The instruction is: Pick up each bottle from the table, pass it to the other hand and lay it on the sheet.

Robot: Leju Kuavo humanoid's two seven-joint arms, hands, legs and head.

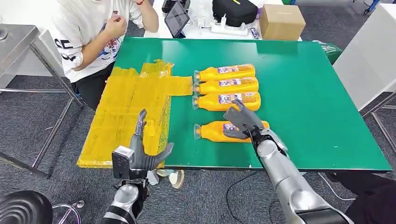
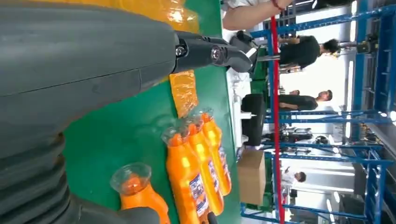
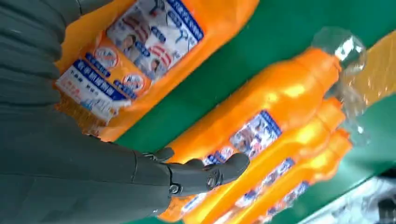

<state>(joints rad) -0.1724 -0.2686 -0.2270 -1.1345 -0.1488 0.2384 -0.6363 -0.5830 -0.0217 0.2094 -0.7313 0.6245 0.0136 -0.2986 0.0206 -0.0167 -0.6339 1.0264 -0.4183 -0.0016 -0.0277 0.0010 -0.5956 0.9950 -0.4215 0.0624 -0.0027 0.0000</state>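
Observation:
Four orange bottles lie on their sides on the green table (image 1: 317, 93), clear caps pointing at the yellow sheet (image 1: 126, 102). Three of them (image 1: 226, 86) form a tight row. The fourth bottle (image 1: 210, 132) lies apart, nearer to me. My right hand (image 1: 243, 122) hovers over that bottle's labelled end with fingers spread, not closed around it. In the right wrist view the label (image 3: 154, 37) sits under the palm and the index finger reaches toward the neighbouring bottle (image 3: 275, 102). My left hand (image 1: 144, 151) is open over the sheet's near edge, empty; the left wrist view shows its fingers (image 2: 210, 51) and the bottles (image 2: 196, 172).
A person in a white shirt (image 1: 88, 32) sits at the table's far left corner. Behind the table stand a cardboard box (image 1: 281, 21), a black bag (image 1: 233, 10) and a tablet (image 1: 177, 18). A metal table (image 1: 18, 42) is at the left.

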